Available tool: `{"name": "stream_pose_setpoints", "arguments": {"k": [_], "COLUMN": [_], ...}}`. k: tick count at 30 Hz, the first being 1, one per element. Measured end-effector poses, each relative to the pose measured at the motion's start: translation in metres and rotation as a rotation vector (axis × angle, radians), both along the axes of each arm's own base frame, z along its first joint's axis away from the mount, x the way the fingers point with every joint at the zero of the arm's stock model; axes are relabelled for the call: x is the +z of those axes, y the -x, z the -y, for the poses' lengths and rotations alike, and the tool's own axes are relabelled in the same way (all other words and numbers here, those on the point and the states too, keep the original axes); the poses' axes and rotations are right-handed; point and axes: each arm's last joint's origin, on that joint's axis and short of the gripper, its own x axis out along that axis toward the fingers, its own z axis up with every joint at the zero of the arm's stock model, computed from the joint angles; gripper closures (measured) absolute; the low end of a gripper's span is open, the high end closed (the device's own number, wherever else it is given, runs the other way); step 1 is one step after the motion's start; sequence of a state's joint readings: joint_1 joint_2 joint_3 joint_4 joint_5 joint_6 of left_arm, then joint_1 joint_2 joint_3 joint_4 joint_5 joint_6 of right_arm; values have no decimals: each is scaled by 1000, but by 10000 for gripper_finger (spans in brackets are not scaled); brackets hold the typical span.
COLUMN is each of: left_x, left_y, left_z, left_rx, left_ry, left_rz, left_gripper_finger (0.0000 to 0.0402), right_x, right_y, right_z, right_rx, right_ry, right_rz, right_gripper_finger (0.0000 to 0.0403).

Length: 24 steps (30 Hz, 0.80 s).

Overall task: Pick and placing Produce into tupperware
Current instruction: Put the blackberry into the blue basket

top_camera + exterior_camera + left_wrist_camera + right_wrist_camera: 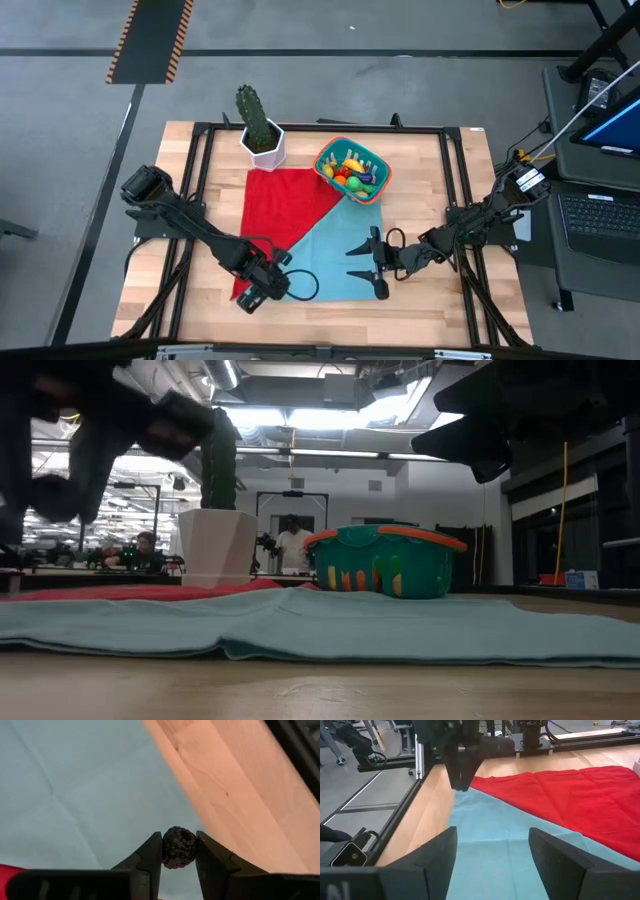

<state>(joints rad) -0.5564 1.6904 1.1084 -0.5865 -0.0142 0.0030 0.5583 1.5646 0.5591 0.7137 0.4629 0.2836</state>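
Note:
The teal tub with an orange rim stands at the far right corner of the cloth, with several small toy fruits and vegetables inside; it also shows in the low view. My left gripper hangs over the cloth's near left corner, shut on a dark, bumpy toy berry. My right gripper is open and empty above the teal cloth's near right part; its fingers spread wide in the right wrist view, which also shows my left gripper farther off. My left gripper pinches the berry's two opposite sides between its two fingers, at their free ends. The fingers point down from above. The berry is lifted clear of the teal cloth below it.
A cloth, red on its far left half and teal on its near right half, covers the middle of the wooden table. A tall green cactus in a white pot stands at the cloth's far left corner. People sit in the room beyond.

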Motion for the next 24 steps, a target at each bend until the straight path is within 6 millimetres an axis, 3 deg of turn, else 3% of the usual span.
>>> {"name": "stream_pose_setpoints", "arguments": {"k": [13, 18, 24], "left_x": [53, 52, 36], "left_y": [13, 29, 52], "left_z": [-21, -36, -57], "left_rx": [34, 87, 158], "left_ry": [12, 61, 147], "left_rz": [250, 378, 600], "left_gripper_finger": [317, 317, 315], "right_x": [2, 6, 7], "right_y": [-1, -1, 1], "right_z": [0, -1, -3], "right_rx": [5, 37, 44], "right_ry": [6, 122, 102], "right_rz": [24, 67, 94], "right_gripper_finger": [155, 155, 155]}}
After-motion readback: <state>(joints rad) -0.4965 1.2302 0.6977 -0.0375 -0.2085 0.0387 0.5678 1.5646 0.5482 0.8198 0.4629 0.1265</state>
